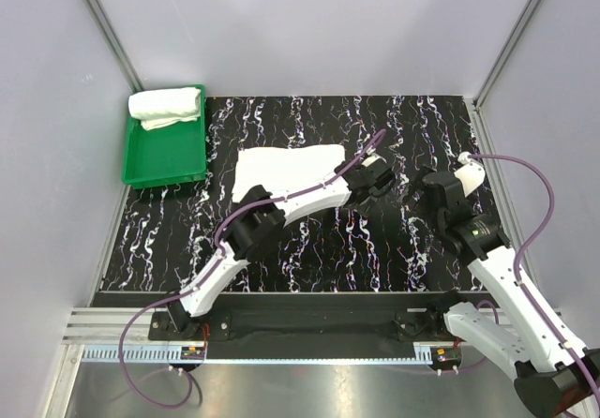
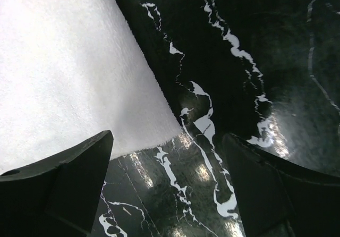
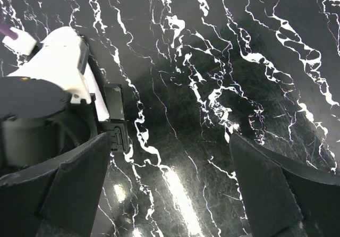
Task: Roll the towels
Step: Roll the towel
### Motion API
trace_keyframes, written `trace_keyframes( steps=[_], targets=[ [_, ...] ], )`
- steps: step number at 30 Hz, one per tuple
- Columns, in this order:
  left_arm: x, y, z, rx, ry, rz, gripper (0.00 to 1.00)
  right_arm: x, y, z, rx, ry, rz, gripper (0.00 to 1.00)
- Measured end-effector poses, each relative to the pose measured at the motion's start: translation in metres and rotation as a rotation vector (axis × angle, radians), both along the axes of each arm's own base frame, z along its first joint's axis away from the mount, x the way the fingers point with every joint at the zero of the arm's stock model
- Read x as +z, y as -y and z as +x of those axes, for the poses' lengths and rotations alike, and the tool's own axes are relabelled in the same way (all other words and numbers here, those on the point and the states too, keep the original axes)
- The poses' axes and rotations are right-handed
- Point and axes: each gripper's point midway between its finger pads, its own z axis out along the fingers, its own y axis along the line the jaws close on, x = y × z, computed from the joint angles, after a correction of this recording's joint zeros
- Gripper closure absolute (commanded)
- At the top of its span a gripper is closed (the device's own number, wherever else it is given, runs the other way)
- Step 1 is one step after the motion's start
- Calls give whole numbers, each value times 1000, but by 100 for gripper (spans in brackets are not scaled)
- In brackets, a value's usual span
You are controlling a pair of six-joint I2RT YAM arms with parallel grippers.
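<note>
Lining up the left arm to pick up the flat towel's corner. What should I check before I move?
1. Left gripper open and empty: ok.
2. Corner of the flat towel lies in the gap between the left fingers: ok.
3. Flat towel spread on the table, not yet rolled: ok.
4. Right gripper open, empty, over bare table, off the towel: ok.
5. Clearance between the two grippers: cannot tell; the right wrist view shows the left one close by.
6. Rolled towel lying in the green tray: ok.
</note>
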Motion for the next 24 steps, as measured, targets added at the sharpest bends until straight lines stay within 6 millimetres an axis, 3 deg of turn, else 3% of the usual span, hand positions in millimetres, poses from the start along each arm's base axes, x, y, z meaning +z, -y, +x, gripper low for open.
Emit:
trace_keyframes(
  steps=[5,8,12,16,19,24],
  targets=[
    [-10,-3,2,7,1,22,25,-9,-3,0,15,-26,-2,0],
    [-12,-3,3,7,4,24,37,-17,-5,1,22,-52,-7,0],
    [-15,-1,4,3,11,25,68,-27,-7,2,30,-84,-17,0],
    [-19,-2,6,0,23,36,86,-33,-9,3,37,-99,-20,0],
    [-22,-4,7,-4,33,45,95,-36,-10,5,40,-103,-21,0],
    [-21,-4,6,-2,53,27,100,-39,-14,9,47,-105,-18,0]
  ],
)
